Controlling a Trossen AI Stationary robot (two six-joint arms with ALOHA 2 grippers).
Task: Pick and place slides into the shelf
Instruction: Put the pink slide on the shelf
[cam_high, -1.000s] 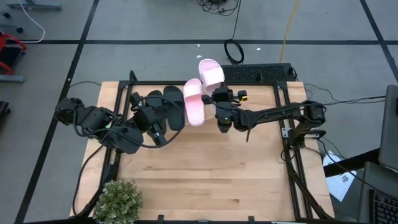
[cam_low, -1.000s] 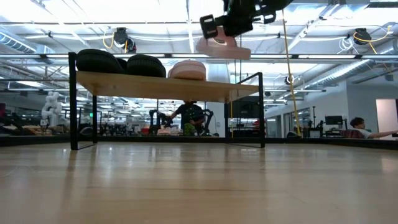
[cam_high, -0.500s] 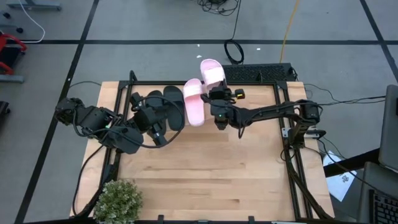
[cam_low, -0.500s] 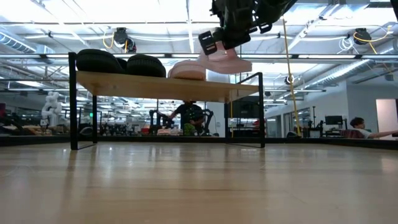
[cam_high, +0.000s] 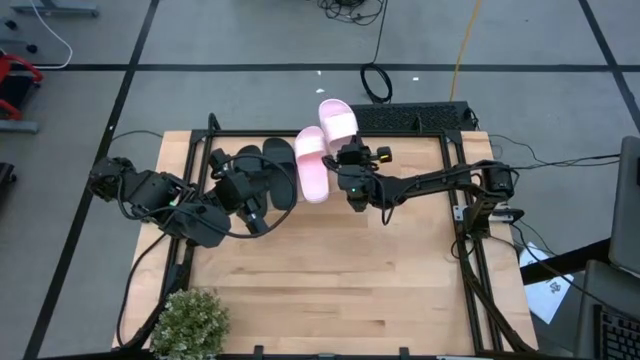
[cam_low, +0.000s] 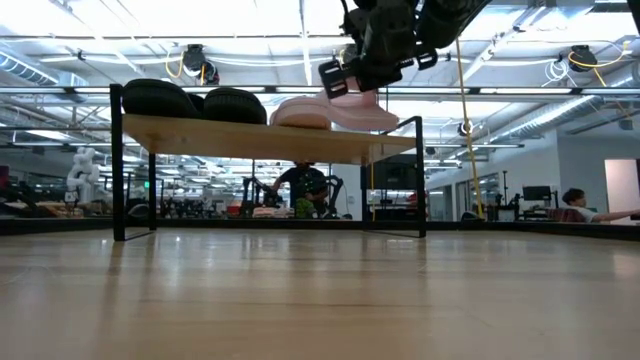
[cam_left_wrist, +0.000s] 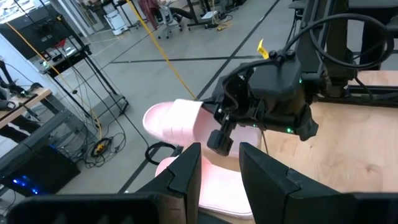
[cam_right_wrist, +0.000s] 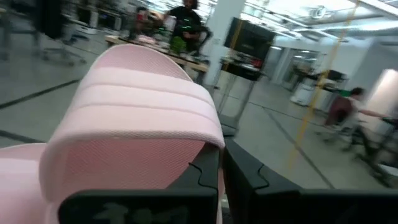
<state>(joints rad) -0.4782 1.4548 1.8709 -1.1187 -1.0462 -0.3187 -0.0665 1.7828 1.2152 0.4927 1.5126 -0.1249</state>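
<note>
The shelf (cam_low: 200, 136) stands at the table's far side. On its wooden top rest two black slides (cam_low: 160, 98) (cam_low: 232, 105) and one pink slide (cam_high: 312, 168) (cam_low: 300, 112), soles down. My right gripper (cam_high: 347, 150) (cam_low: 352, 88) is shut on the second pink slide (cam_high: 337, 117) (cam_low: 360, 112), which sits low over the shelf's right end, beside the first pink one. Whether its sole touches the plank I cannot tell. My left gripper (cam_high: 250, 200) (cam_left_wrist: 221, 171) hovers open above the black slides with nothing between its fingers. My right gripper holds the pink slide by the side of its wide strap (cam_right_wrist: 211, 146), close to where the strap meets the sole. The fingers (cam_right_wrist: 205, 177) come level from the heel end, pointing toward the table's far edge. The slide stays level, sole down, toe pointing far.
A potted plant (cam_high: 190, 320) stands at the table's near left corner. A black frame (cam_high: 455, 170) borders the table. Cables and a black strip (cam_high: 410, 115) lie on the floor behind the shelf. People (cam_low: 300, 185) sit in the room beyond.
My right gripper has sunk toward the shelf's top with the pink slide. The slide has stayed level and now sits at about the height of the pink slide beside it, where a second ago it hung clearly above the plank.
</note>
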